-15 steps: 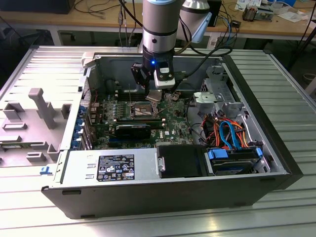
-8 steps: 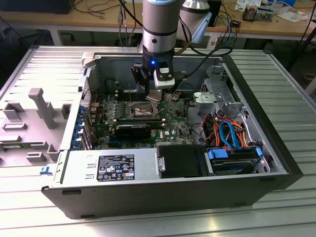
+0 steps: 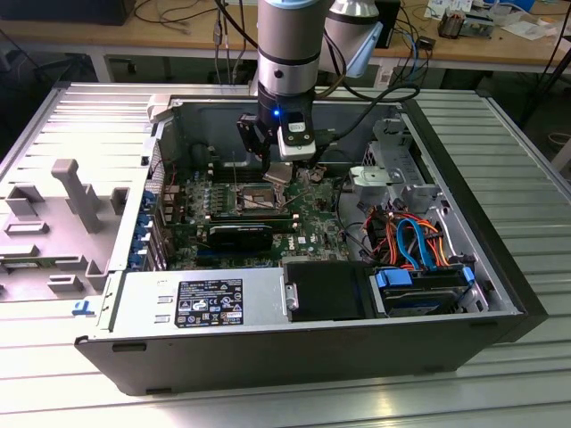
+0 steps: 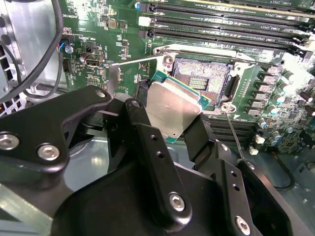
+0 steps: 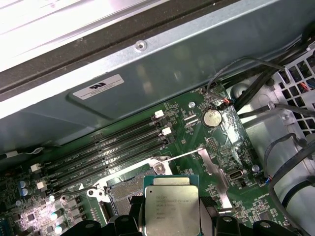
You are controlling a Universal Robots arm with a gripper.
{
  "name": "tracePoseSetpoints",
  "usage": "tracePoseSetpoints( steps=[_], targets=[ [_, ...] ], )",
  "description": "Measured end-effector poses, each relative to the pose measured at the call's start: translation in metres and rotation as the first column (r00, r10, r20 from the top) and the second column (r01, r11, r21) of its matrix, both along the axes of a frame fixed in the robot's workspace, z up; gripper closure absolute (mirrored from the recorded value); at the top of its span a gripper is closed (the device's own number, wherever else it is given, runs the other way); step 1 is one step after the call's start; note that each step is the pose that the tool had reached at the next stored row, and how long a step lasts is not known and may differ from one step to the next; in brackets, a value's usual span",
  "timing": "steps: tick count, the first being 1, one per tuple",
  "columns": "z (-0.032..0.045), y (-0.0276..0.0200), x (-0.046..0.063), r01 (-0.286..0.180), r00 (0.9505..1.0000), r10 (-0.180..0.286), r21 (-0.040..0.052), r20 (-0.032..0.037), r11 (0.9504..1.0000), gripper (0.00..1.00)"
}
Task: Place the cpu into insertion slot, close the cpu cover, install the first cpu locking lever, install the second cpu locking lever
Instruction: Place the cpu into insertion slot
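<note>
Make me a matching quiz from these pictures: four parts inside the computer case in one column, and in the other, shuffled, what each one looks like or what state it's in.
Column one:
1 cpu
2 insertion slot
3 coin cell battery
4 memory slots

Column two:
A round and silver
B long and black, in parallel rows
C held by the tool
D open, its dark centre uncovered

Pairs: 1-C, 2-D, 3-A, 4-B.

Black, screw-studded claw [image 4: 170, 118]; silver-grey arm [image 3: 285, 40]
</note>
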State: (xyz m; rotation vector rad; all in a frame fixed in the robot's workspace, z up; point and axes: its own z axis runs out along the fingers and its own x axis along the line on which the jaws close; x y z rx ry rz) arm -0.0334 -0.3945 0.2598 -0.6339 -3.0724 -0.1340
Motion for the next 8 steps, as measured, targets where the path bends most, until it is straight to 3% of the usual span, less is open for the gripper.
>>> tracePoseSetpoints(
  steps=[8],
  targets=[
    [-0.0002,0.0,0.0,0.009,1.0,-0.009,0.0001,0.0,1.0,0.46]
  ],
)
